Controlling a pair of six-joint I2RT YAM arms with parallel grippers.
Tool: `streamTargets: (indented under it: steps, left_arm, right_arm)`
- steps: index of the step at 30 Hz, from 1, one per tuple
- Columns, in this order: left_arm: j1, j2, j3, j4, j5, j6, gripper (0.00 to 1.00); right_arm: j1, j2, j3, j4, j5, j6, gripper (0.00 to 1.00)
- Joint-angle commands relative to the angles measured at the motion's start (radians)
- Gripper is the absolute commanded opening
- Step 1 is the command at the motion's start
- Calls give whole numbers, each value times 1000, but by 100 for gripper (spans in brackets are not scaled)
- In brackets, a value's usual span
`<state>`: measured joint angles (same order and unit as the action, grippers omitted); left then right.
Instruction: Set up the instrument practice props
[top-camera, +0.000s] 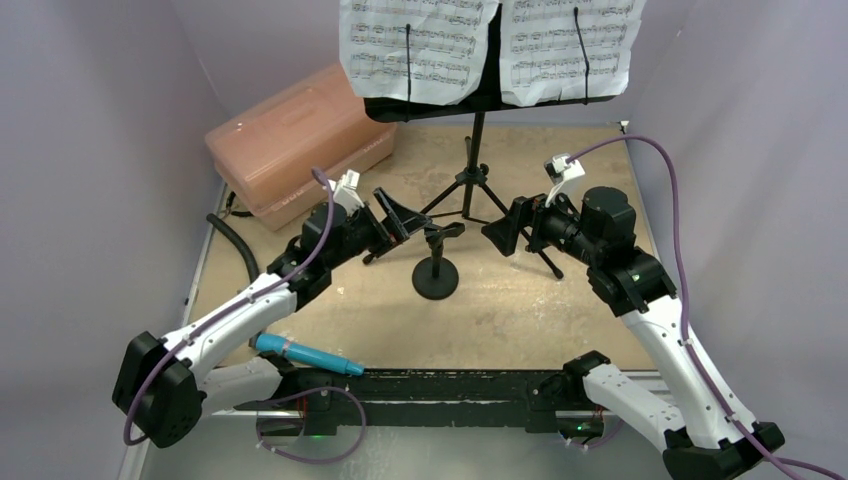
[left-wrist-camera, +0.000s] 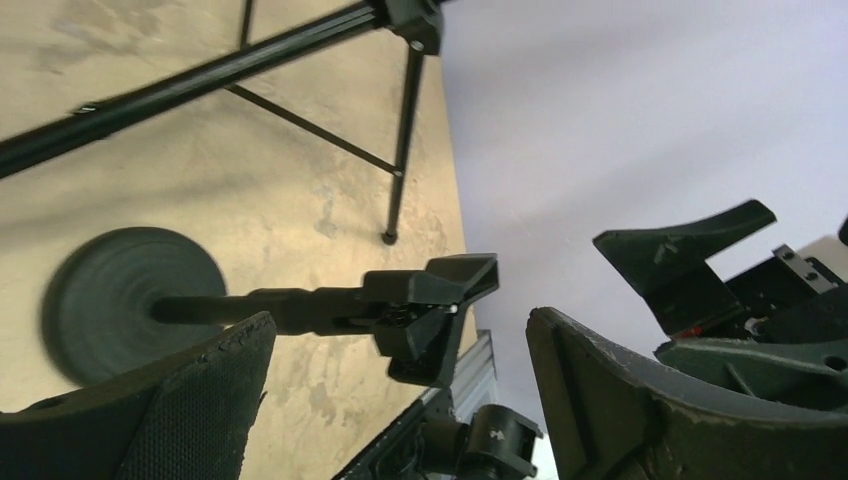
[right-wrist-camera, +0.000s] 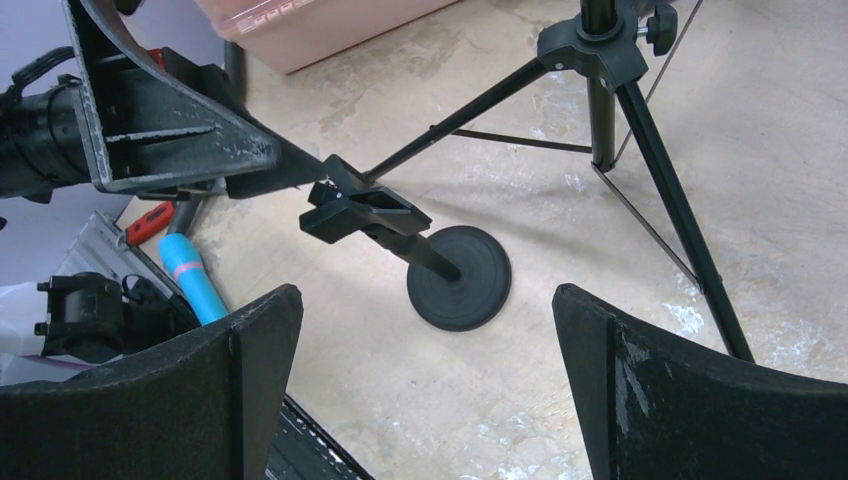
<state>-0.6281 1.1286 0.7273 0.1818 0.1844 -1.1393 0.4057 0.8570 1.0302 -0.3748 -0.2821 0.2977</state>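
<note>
Quick status from my end. The tan table (top-camera: 560, 320) has the pink translucent plastic box (top-camera: 290, 140) sitting in its far left corner. The black tripod music stand (top-camera: 477, 150) is upright at the far middle, legs spread. Two white sheet-music pages (top-camera: 420, 45) (top-camera: 570, 45) sit side by side on its desk, each under a thin black retainer arm.

The left tool (top-camera: 402, 222) has its jaws spread wide with nothing in them, just beside the clip on top of the small black round-based mic stand (top-camera: 436, 258). That stand is upright between both arms, in front of the tripod. The right tool (top-camera: 503, 228) is also wide open and holding nothing, facing the clip from the other side.

The cyan-blue microphone (top-camera: 305, 355) lies flat at the near edge by the left arm. A small red-handled tool (right-wrist-camera: 150, 222) is just beside it.
</note>
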Motion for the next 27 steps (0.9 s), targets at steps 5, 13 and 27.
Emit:
streamTargets:
  steps: [5, 13, 27]
  left_arm:
    - [53, -169, 44, -356, -232, 51, 96]
    - [55, -250, 71, -867, -502, -158, 97]
    - [54, -87, 180, -1575, -614, -683, 94]
  right_arm:
    - [2, -13, 6, 49, -15, 7, 98]
    - [3, -11, -5, 54, -19, 8, 98]
    - [2, -10, -17, 60, -36, 6, 98]
